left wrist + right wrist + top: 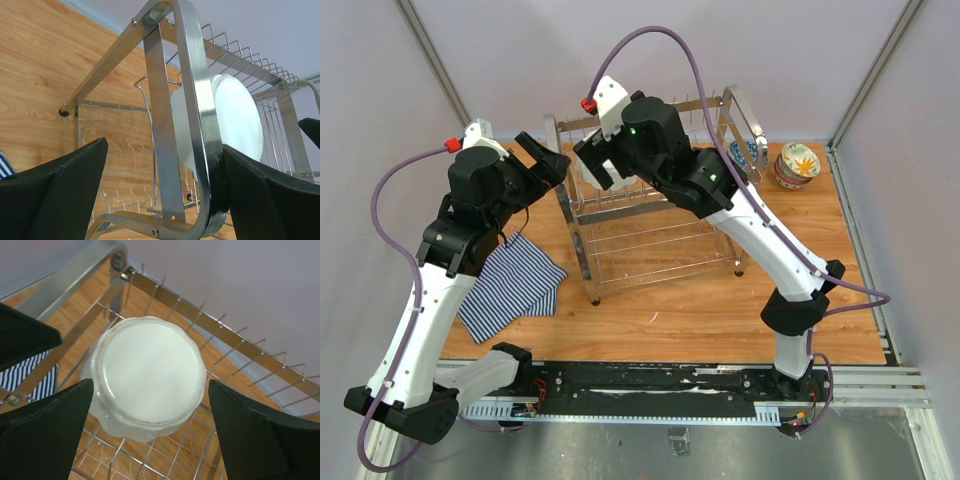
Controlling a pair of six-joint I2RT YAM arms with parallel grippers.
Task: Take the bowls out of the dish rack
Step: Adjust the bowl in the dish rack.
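Observation:
The chrome dish rack [585,255] stands mid-table. A large white bowl with a scalloped rim [150,370] stands on edge in its upper tier, base towards the right wrist camera. It also shows in the left wrist view [235,120]. My right gripper [150,385] is open, one finger on each side of this bowl, not touching it. In the top view it [602,168] hangs over the rack's left half. My left gripper [552,160] is open around the rack's left loop handle [195,75], and its right finger [260,195] rests against the handle.
A floral bowl [798,160] sits on the table right of the rack. A blue patterned bowl [742,153] shows behind the rack's right handle. A blue-white striped cloth [510,285] lies front left of the rack. Walls close the back and sides.

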